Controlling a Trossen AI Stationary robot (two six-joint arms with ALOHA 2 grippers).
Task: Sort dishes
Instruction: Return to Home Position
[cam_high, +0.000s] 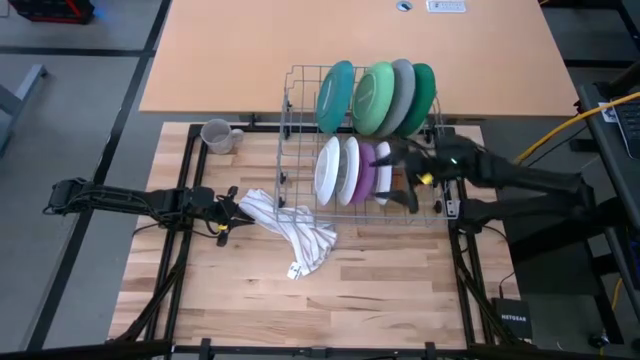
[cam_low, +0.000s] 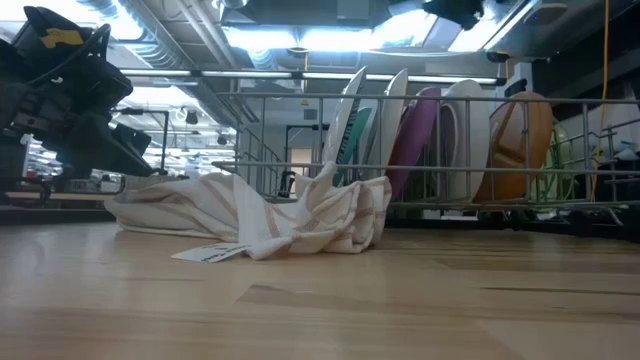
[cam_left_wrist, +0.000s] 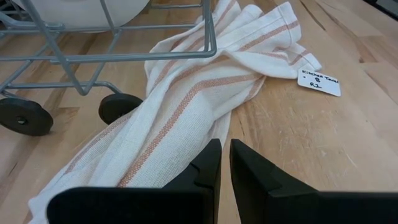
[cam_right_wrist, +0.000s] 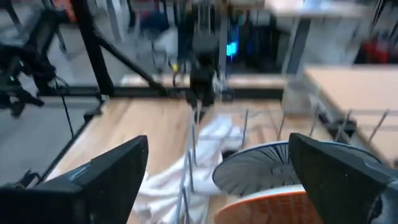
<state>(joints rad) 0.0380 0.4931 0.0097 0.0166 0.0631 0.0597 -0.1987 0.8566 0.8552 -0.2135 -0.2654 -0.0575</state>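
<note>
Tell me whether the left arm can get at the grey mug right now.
Probably yes. The grey mug stands on open table outside the wire rack, with only bare wood between it and the left gripper; the striped cloth lies off that path.

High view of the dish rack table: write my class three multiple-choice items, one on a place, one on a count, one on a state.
1. Where is the grey mug?
A) on the table, on the left arm's side of the rack
B) inside the rack
C) upside down on a plate
2. How many large plates stand in the rack's back row?
A) two
B) four
C) six
3. The right pincer is:
A) open
B) shut on a plate
C) shut on the mug
Key: 1 A, it stands clear of the wires; 2 B, teal, green, grey, dark green; 3 A, its fingers stand wide apart.
</note>
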